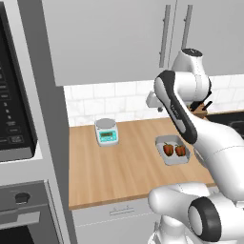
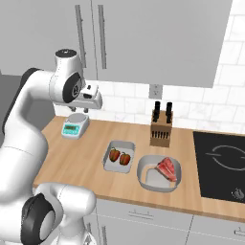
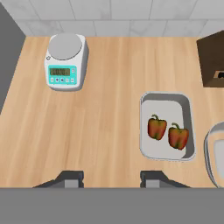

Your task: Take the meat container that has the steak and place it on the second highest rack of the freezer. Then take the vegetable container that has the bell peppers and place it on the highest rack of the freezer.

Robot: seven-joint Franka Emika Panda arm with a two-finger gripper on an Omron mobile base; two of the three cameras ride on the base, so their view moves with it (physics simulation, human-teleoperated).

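Steak (image 2: 168,168) lies in a round grey meat container (image 2: 158,173) on the bench (image 2: 86,153), beside the pepper container (image 3: 166,127), right of the raised gripper (image 3: 112,178). Its jaws stand apart, empty. It should travel right, then descend squarely over that container's rim

A wooden counter (image 2: 86,158) is carrying everything, running along under a white tiled wall. A small kitchen scale (image 3: 65,61) with a round grey plate and a teal display is sitting at the far left, close to the wall. Right of it and nearer the front edge, a rectangular grey container (image 3: 167,127) is lying flat, holding two peppers (image 3: 168,131) side by side. Just to its right, a rounder grey container (image 2: 159,173) is resting with the steak (image 2: 168,169) inside, apparently leaning against its right wall. Behind these two containers, a brown knife block (image 2: 161,127) is standing near the wall. A black cooktop (image 2: 221,165) is lying flush in the counter at the far right.
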